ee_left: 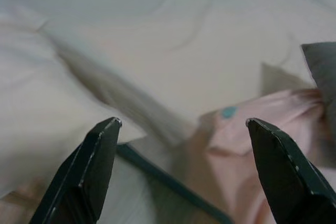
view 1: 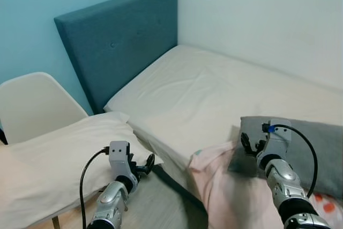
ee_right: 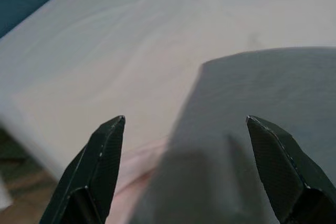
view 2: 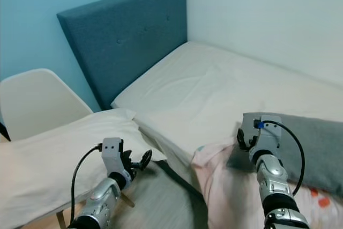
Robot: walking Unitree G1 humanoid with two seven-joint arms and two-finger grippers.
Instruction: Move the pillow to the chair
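- Pillow [view 1: 53, 159], cream-white, plump and softly creased, lies across the seat of the white chair [view 1: 32, 103], one corner reaching toward the bed [view 1: 214, 87].
- Left gripper [view 1: 140, 165] hangs just off that corner, fingers spread wide, holding nothing.
- Right gripper [view 1: 251, 148] hovers over the edge of a grey pillow [view 1: 316, 143] on the mattress, fingers also wide.
- Pink cloth [view 1: 225, 186] drapes off the bedside beneath it.
- Teal headboard [view 1: 118, 38] stands behind.

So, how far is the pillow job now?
Mostly done, it seems: the white pillow lies across the white chair. Both grippers, left and right, have open jaws holding nothing. What remains is confirming it sits steady; its corner overhangs toward the bed.
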